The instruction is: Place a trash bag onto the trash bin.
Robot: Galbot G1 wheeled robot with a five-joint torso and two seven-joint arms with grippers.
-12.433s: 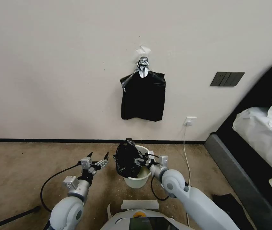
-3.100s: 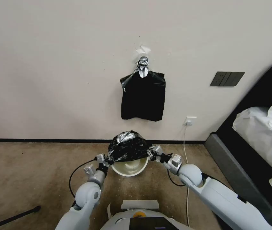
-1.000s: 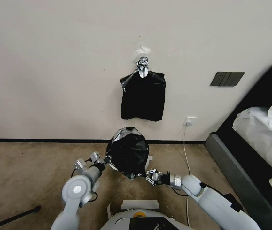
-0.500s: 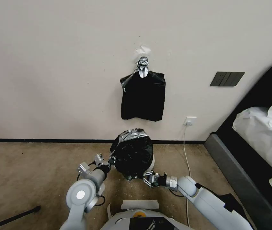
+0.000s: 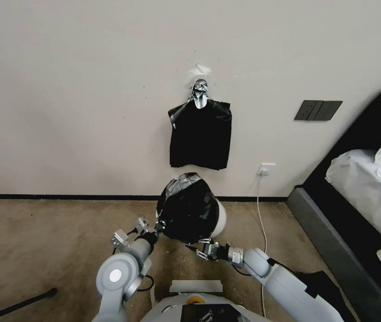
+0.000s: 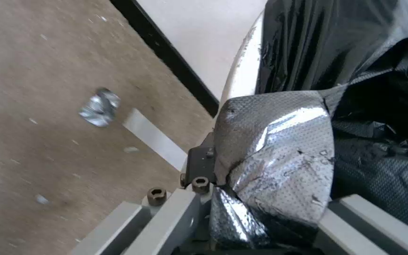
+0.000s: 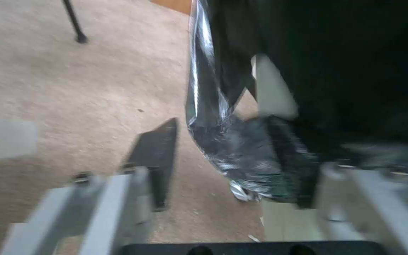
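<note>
Head view: trash bin [image 5: 219, 218] mostly hidden under trash bag [image 5: 189, 210], left gripper [image 5: 159, 225] pinching it, right gripper [image 5: 200, 248] spread.

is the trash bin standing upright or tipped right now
Tipped. In the head view the trash bin leans with its bag-covered mouth toward the robot; the trash bag is gripped by the left gripper.

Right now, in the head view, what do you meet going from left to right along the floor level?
Left end effector → trash bag → trash bin → white cable → bed frame.
</note>
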